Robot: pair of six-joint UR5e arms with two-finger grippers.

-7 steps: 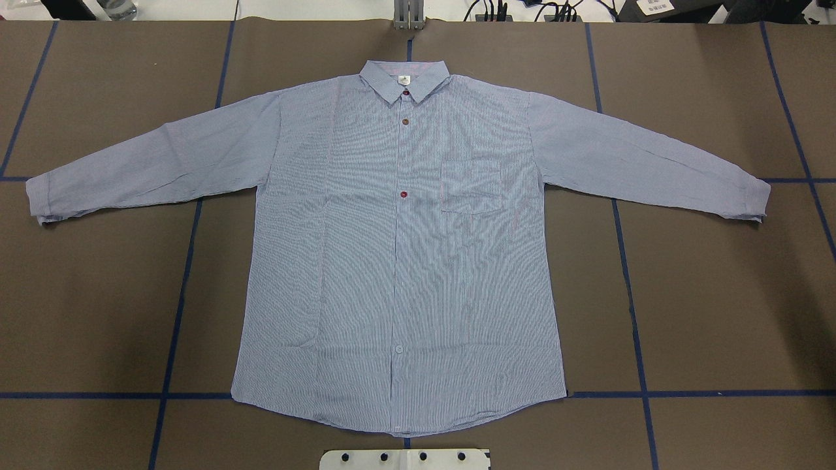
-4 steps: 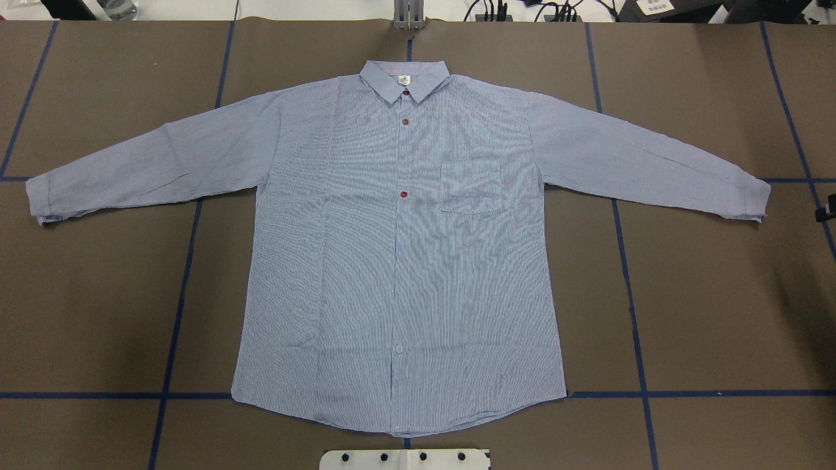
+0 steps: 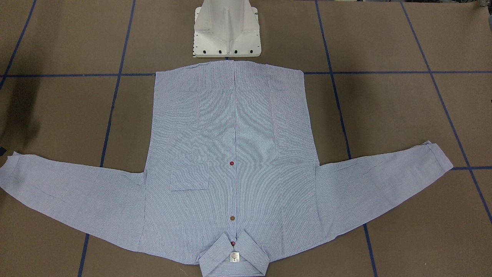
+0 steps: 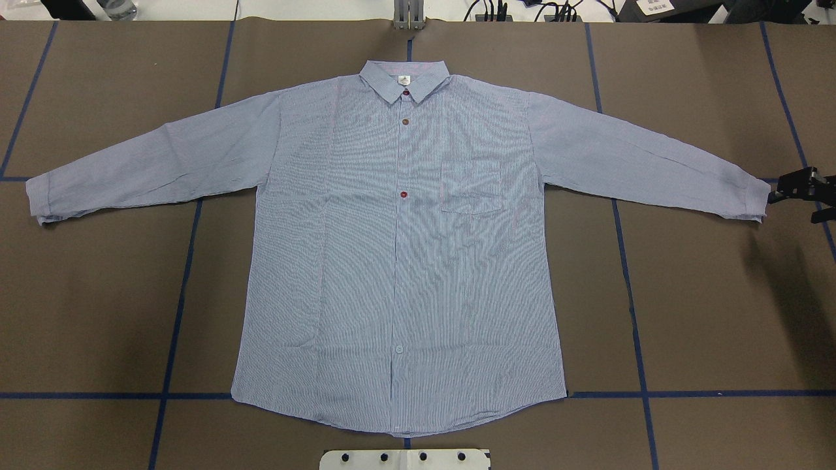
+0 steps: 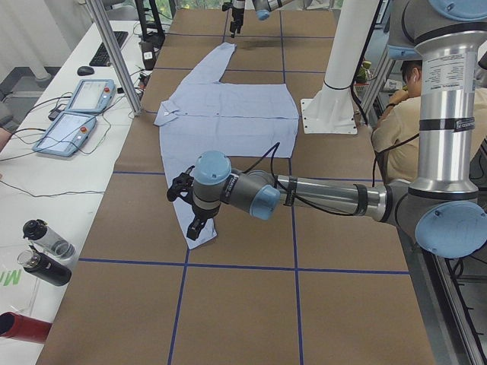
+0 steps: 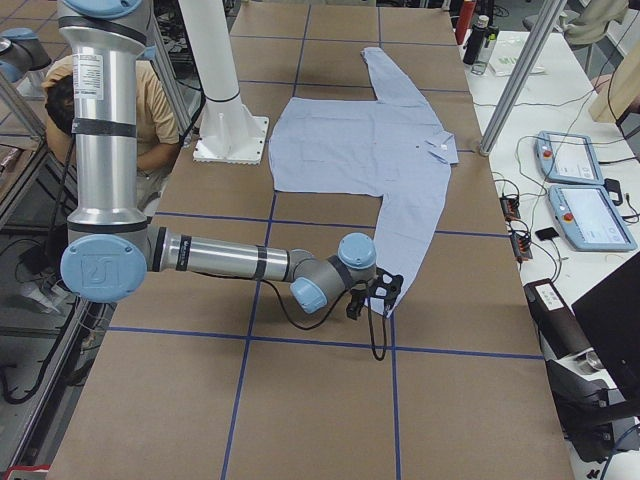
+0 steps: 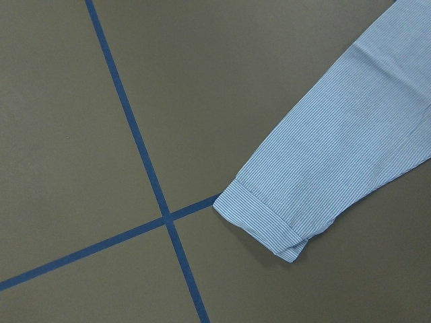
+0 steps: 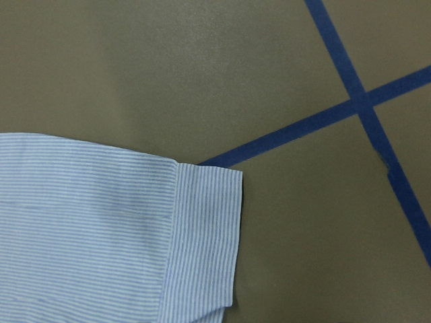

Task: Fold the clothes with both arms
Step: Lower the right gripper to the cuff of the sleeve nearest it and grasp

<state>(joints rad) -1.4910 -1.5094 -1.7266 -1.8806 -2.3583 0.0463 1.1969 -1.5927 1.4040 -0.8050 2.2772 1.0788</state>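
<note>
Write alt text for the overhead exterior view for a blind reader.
A light-blue striped shirt lies flat, front up, sleeves spread, on a brown table with blue tape lines. The right gripper is beside the cuff at the right edge.

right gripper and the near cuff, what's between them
Only a sliver of bare table: in the overhead view the right gripper sits just off the cuff, and the right wrist view shows only table and blue tape beyond it.
</note>
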